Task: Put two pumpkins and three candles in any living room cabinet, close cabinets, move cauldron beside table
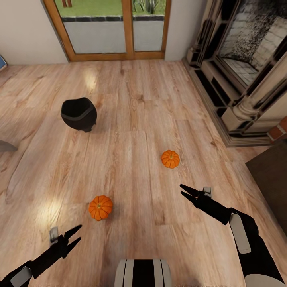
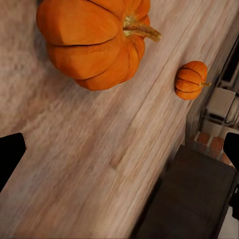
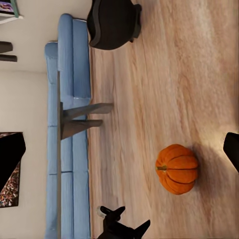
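Observation:
Two orange pumpkins lie on the wood floor. The nearer pumpkin [image 1: 100, 207] [image 2: 92, 42] [image 3: 178, 169] sits just ahead of my left gripper [image 1: 79, 232] [image 2: 122, 152], which is open and holds nothing. The farther pumpkin [image 1: 170, 159] [image 2: 190, 79] rests a little beyond my right gripper [image 1: 181, 189] [image 3: 122, 152], also open and holding nothing. The black cauldron [image 1: 79, 113] [image 3: 113, 22] stands on the floor at the far left. A dark brown cabinet [image 1: 271, 175] [image 2: 194, 199] shows at the right edge. The candles are out of view.
A stone fireplace [image 1: 239, 71] fills the far right, and a wood-framed glass door [image 1: 115, 30] is straight ahead. A grey table [image 1: 6, 145] [image 3: 79, 117] pokes in at the left, with the blue sofa [image 3: 67, 124] behind it. Open floor lies between the pumpkins.

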